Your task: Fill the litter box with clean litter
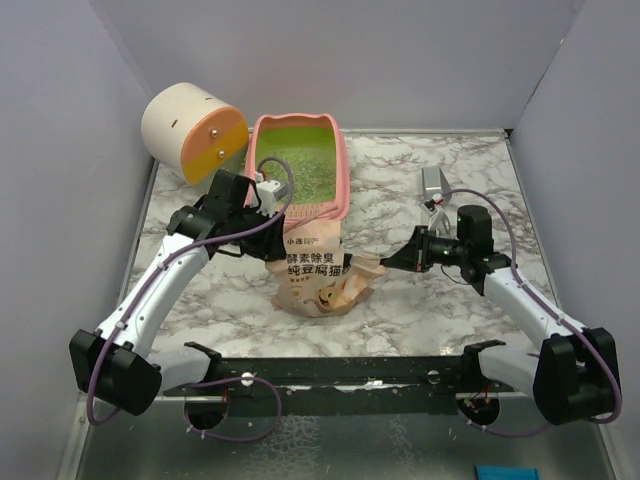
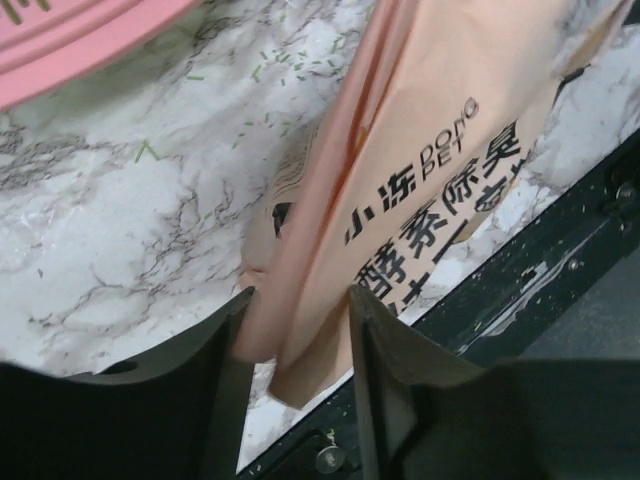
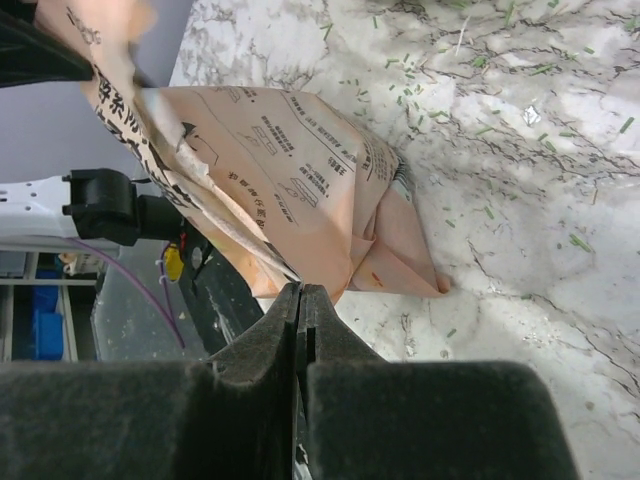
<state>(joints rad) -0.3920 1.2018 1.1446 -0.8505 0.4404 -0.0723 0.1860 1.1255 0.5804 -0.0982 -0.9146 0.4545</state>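
Cream-and-orange cylinder (image 1: 190,130) sits back left, and just right of it the pink litter box (image 1: 340,170) holds greenish clean litter (image 1: 300,165). At the box's near end the left gripper (image 1: 272,200) has its jaws parted around the top edge of the tan pouch (image 1: 312,275). Further right, the right gripper (image 1: 385,262), jaws pressed together, pinches the pouch's right corner.

litter box (image 2: 70,35) wholly in frame
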